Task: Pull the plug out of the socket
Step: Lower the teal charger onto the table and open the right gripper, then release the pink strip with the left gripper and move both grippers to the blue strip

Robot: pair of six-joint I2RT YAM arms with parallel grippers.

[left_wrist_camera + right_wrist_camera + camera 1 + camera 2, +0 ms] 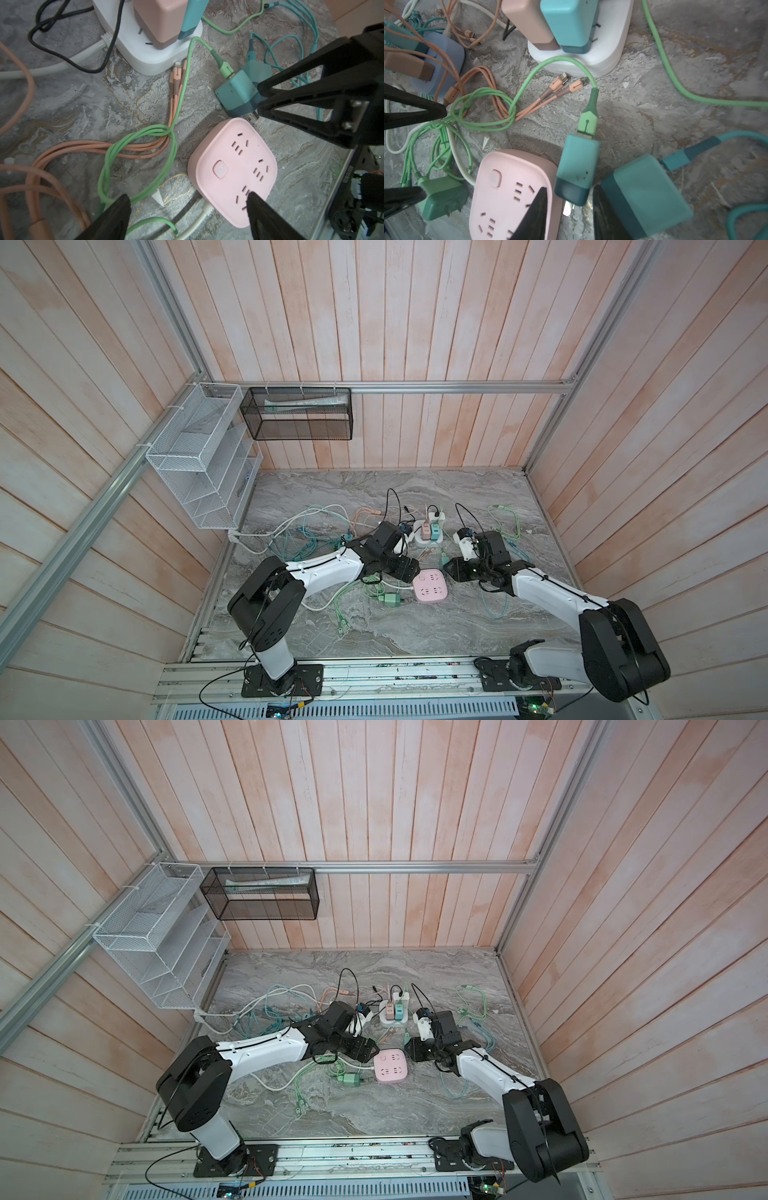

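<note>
**Teal plug out, lying beside the pink socket block**

In both top views, the pink socket block [430,584] lay flat on the marble surface [415,497] between the two arms. The left end effector [409,572] hung at its left edge. The right end effector [448,568] was at its far right corner, where the teal plug [444,559] sat just beside the block. A green plug [390,600] lay near the block's left side. A white power strip [428,531] with a pink and a teal charger stood farther back.

In the left wrist view, the left end effector [187,207] was spread wide and gripped nothing. One fingertip [255,199] hovered over a corner of the pink socket block [228,170]. The teal plug [239,93] lay on its side on the surface, a green USB connector [225,69] in its back. Its bare prongs [252,119] pointed at the block's edge, just beside it.

In the right wrist view, the right end effector [569,188] stood narrowly parted on either side of the dark base of the teal plug [577,166]. I could not tell whether it pinched the plug or merely flanked it. A larger teal plug [645,197] lay right beside it.
</note>
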